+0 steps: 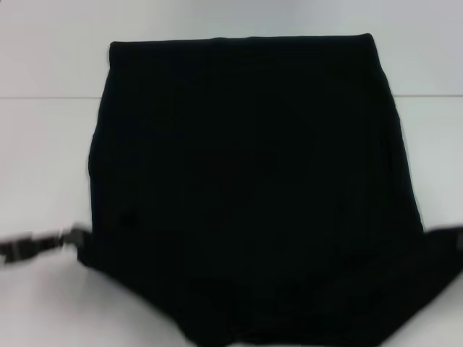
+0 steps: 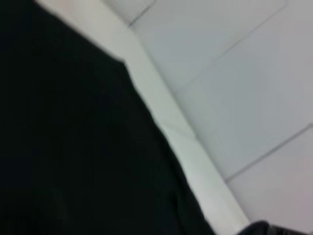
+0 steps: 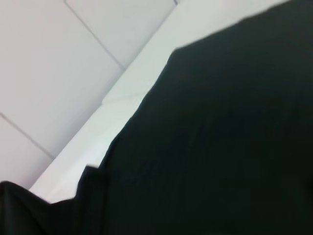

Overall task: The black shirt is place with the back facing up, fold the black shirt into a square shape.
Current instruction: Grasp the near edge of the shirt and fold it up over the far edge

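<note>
The left gripper (image 1: 72, 237) is reaching in low at the near left edge of the black shirt (image 1: 246, 188), its tip touching the cloth where a sleeve corner is sticking out; its fingers are closed on the fabric. The right gripper (image 1: 452, 242) is showing only as a dark shape at the near right corner, blending into the shirt, so its opening cannot be told, though it most likely has hold of the cloth. The shirt is lying only partly on the white table (image 1: 43, 159), its straight hem at the far side and its wider shoulder end held up nearest the robot. Both side edges are running fairly straight in the wrist views, yet the sleeves are still poking out at the near corners, so the folding is looking to be at an early stage, with the side folds and the lengthwise fold still left. No lettering, label or brand is showing on the upturned face.
</note>
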### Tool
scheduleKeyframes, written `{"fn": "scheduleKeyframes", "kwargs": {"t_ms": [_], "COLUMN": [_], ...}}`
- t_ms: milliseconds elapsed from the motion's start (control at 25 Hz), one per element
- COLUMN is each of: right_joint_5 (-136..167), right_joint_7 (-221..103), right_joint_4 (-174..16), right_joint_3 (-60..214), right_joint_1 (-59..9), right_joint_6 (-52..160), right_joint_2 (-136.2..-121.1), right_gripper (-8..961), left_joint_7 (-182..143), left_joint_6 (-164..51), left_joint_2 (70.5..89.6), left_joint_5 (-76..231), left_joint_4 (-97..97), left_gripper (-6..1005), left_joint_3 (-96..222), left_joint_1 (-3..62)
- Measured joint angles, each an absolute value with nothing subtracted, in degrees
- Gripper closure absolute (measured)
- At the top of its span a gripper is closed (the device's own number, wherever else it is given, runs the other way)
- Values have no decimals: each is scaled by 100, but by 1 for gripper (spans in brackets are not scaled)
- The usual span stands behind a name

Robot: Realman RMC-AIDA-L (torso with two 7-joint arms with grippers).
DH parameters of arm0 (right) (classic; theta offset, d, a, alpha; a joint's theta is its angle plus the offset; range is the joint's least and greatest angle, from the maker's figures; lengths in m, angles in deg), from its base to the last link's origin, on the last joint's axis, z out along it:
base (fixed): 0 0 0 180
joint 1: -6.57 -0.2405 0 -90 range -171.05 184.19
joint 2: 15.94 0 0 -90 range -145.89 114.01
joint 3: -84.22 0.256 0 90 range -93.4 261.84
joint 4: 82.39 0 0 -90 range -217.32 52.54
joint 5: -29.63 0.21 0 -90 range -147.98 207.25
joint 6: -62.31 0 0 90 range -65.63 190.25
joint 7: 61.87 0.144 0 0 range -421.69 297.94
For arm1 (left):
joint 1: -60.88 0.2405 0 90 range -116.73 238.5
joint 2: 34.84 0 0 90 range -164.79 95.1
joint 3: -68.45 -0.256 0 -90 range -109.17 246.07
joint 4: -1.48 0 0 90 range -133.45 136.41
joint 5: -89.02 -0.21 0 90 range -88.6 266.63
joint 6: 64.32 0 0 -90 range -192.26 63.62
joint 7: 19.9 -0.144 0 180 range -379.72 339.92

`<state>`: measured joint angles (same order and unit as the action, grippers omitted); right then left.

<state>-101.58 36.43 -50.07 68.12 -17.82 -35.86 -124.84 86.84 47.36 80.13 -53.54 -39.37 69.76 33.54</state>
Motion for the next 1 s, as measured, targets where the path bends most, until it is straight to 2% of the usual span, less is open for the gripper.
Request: {"fn": "scheduleKeyframes", "kwargs": {"t_ms": [120, 240, 560, 800, 1000], "right_joint_5": [-10150, -10060, -9929, -9922, -9920], "right_joint_7": [3702, 3747, 3767, 3845, 4174], "right_joint_4": [-5055, -5093, -5644, -5920, -5941], "right_joint_3": [6855, 6902, 6879, 6798, 6578], "right_joint_1": [-2098, -2414, -3230, -3851, -4264], "right_joint_6": [-3119, -2512, -576, 623, 1393], "right_joint_2": [-12518, -12625, -12798, -12926, -12926], "right_gripper": [909, 909, 909, 909, 910], "left_joint_7": [8760, 8777, 8765, 8722, 8652], "left_joint_6": [4312, 3605, 1566, 443, -166], "left_joint_2": [7885, 7785, 7741, 7790, 7753], "left_joint_5": [-5194, -5056, -4793, -4762, -4753], "left_joint_4": [-3605, -3259, -2702, -2563, -2475], "left_gripper": [961, 961, 958, 958, 960], "left_joint_3": [6976, 6968, 6853, 6830, 6783], "left_joint_1": [3017, 2667, 2074, 1695, 1395]}}
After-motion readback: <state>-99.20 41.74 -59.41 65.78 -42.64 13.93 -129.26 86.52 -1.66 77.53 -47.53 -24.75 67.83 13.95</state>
